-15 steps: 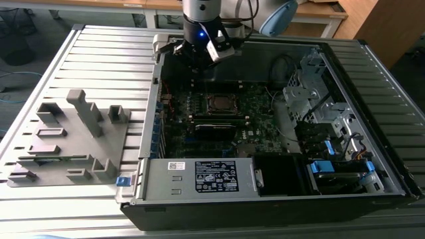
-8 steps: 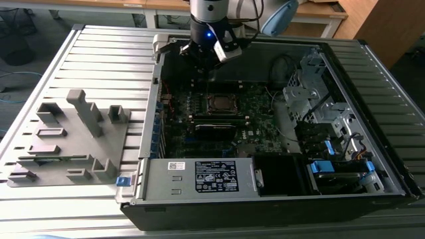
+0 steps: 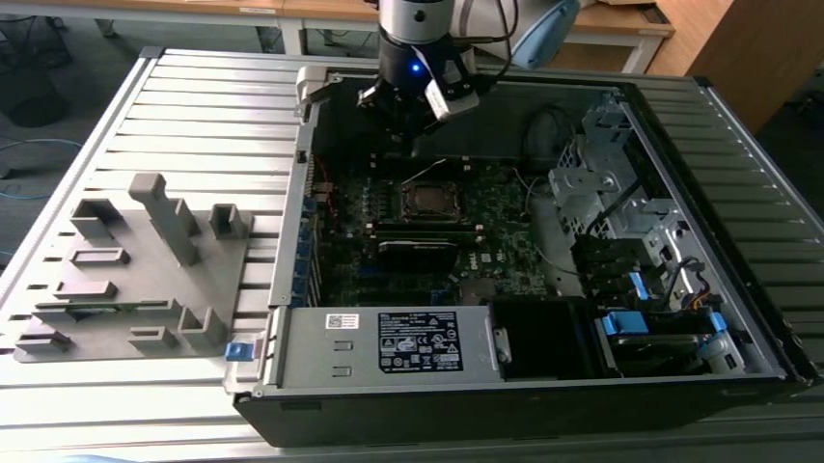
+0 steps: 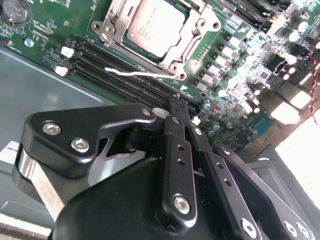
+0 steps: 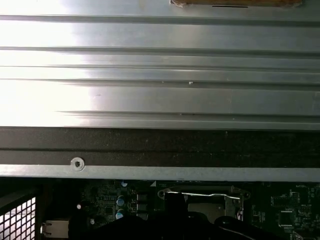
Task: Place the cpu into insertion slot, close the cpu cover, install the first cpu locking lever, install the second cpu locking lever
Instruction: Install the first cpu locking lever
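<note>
I see one cpu: a flat square with a dull silver-grey top, seated in the one insertion slot on the green motherboard. One cpu cover, a silver frame, lies around it. One thin silver lever wire sits across the long black memory slots, beside two white latches. My gripper hangs above the board with its fingers drawn together on nothing. One white printed label sits on the power supply.

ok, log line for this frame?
cpu: seated | cpu cover: down around it | pincer: shut, empty, close to cpu
</note>
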